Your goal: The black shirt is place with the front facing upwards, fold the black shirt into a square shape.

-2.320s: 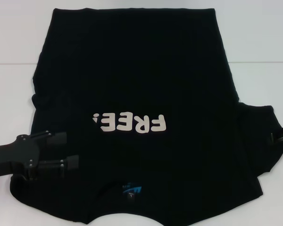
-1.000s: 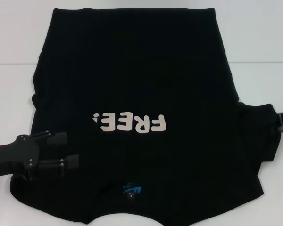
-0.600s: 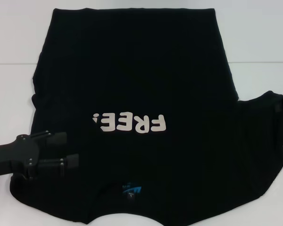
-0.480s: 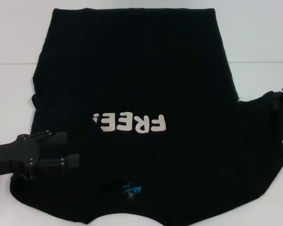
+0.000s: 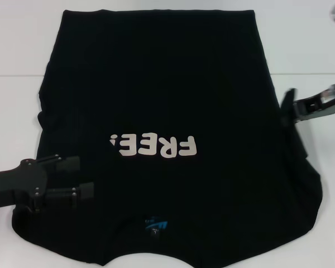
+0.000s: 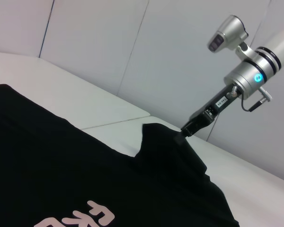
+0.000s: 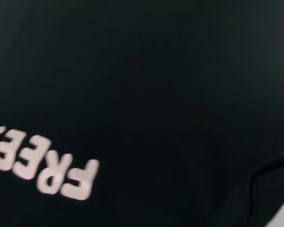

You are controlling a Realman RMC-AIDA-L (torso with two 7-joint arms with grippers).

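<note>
Item: black shirt point(image 5: 156, 84), short-sleeved, white "FREE!" lettering point(image 5: 154, 146) on the chest, blue neck label point(image 5: 155, 224). Lies front up on the white tabletop point(image 5: 17, 44), collar toward the robot, hem at the far edge.

Right claw point(image 5: 288, 106): pinching the shirt's right sleeve, which it holds raised off the tabletop in a peak just beside the body panel; the left wrist view shows the cloth tented up to the claw tip.

Left claw point(image 5: 81, 178): fingers spread, low over the shirt's left shoulder area; contact with the cloth cannot be told.

Step in hand, as judged: folding the right sleeve inward over the body.

Handling notes: carry the sleeve across toward the lettering with enough height that the cloth clears itself. Lay it flat so the fold line runs straight from shoulder to hem. Release only once the sleeve rests on the body; loose jersey tends to bunch or drag the panel beneath.
</note>
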